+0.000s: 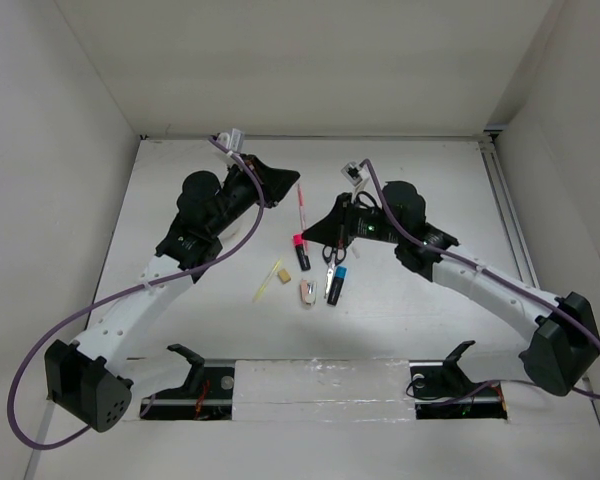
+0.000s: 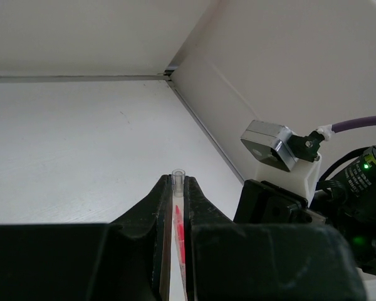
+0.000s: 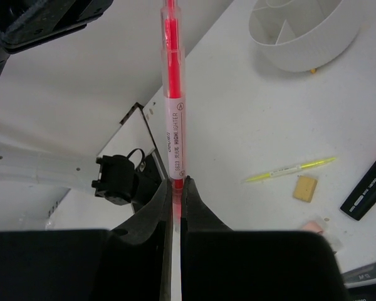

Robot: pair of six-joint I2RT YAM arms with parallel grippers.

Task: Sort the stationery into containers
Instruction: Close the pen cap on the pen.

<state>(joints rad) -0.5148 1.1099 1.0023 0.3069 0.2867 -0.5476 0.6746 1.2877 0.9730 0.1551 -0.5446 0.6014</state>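
Observation:
The pink pen (image 1: 301,210) is gripped at both ends. My left gripper (image 1: 291,186) is shut on its far end, where the clear tip (image 2: 178,176) pokes out between the fingers of the left gripper (image 2: 178,183). My right gripper (image 1: 311,232) is shut on the near end; in the right wrist view the pen (image 3: 173,94) sticks out of the right gripper (image 3: 176,183). The white tray (image 3: 307,39) shows in the right wrist view and partly behind the left arm in the top view. On the table lie the pink-capped highlighter (image 1: 300,250), scissors (image 1: 335,254), blue-capped highlighter (image 1: 336,283), white-pink piece (image 1: 307,291), yellow stick (image 1: 267,282) and tan eraser (image 1: 282,273).
White walls enclose the table on the left, back and right. A metal rail (image 1: 508,215) runs along the right side. The left arm (image 1: 205,215) partly covers the area where the tray stands in the top view. Two black brackets (image 1: 188,358) sit at the near edge.

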